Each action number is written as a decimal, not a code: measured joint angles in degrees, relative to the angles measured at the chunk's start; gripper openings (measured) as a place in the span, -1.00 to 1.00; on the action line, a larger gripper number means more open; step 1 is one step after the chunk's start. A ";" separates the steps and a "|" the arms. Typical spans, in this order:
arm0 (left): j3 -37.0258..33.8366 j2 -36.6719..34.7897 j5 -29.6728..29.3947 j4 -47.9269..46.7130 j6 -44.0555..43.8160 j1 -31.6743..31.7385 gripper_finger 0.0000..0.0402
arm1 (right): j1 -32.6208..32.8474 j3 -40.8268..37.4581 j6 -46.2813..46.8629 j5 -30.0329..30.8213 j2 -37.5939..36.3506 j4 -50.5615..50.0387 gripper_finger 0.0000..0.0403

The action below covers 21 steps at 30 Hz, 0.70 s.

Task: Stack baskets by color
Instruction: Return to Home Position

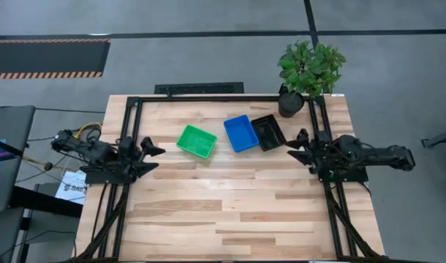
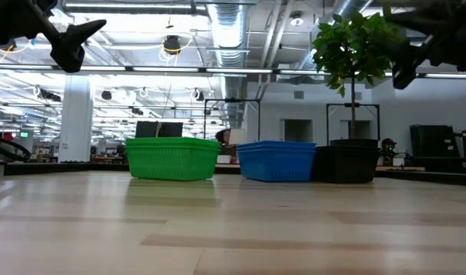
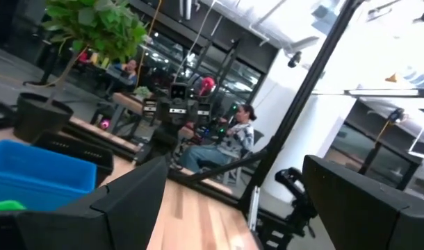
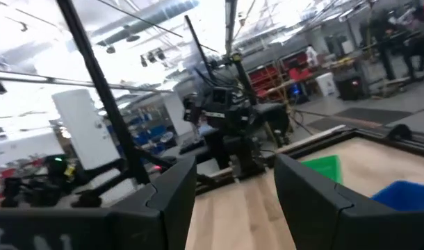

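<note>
High view showed the light wooden worktop (image 1: 230, 212) with three piles set in a row across its far half. The bright green plastic mesh baskets (image 1: 197, 141) sat left of centre, apart from the others. The blue plastic mesh baskets (image 1: 241, 133) lay to their right, and the black plastic mesh baskets (image 1: 268, 132) were just beside the blue ones. How many were nested in each pile could not be counted. A leafy plant in a black pot (image 1: 290, 104) stood behind the black pile, near the far right corner.

The left gripper (image 1: 157, 158) hung over the worktop's left edge, raised clear of the wood, its fingers spread wide and holding nothing. The right gripper (image 1: 292, 147) hung over the right edge, near the black pile, also parted and empty.
</note>
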 joint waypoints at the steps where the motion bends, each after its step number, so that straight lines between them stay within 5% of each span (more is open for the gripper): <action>1: 0.00 0.00 0.01 -0.44 0.00 0.00 0.62 | 0.00 -0.16 -0.43 0.52 0.03 -0.29 0.06; 21: 0.00 0.01 -2.53 -7.28 3.35 0.00 0.62 | -0.02 -0.46 -3.83 1.19 0.02 -7.69 0.06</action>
